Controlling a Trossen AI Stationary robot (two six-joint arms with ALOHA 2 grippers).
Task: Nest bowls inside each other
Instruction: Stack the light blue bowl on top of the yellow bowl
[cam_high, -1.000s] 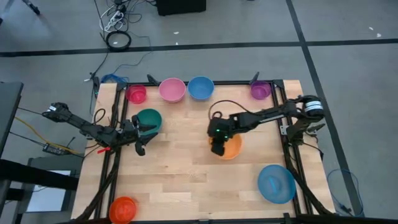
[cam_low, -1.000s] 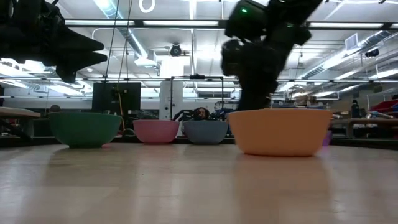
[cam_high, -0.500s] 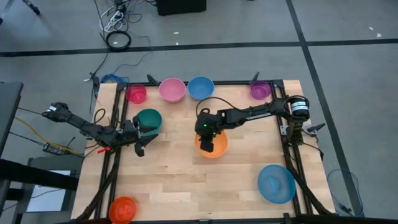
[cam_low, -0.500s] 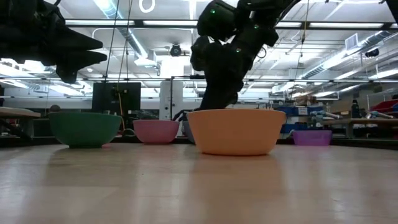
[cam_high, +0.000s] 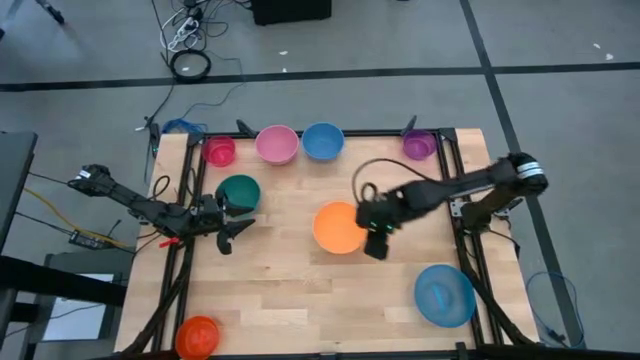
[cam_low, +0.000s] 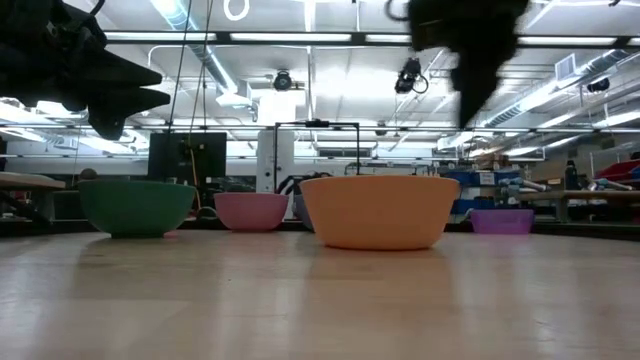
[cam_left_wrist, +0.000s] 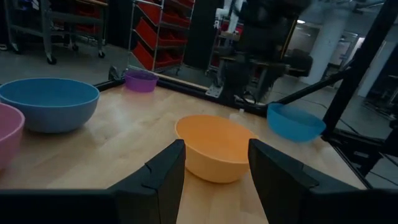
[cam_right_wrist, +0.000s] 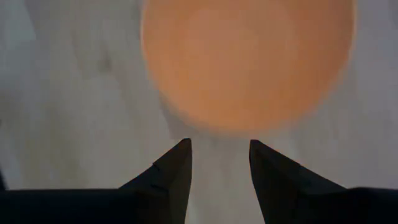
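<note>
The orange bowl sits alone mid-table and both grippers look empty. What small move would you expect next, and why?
Probably the right gripper moving on toward the blue bowl at the front right: it is already drawing away from the orange bowl, and the bowl stands free on the table. The right gripper, open and empty, is off the bowl's rim on its right, so its way looks clear.

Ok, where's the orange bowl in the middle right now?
In the high view, the orange bowl sits near the table's centre, between the green bowl and the right gripper, which is open beside it.

Both grippers (cam_high: 238, 228) (cam_high: 376, 250) open, empty
</note>
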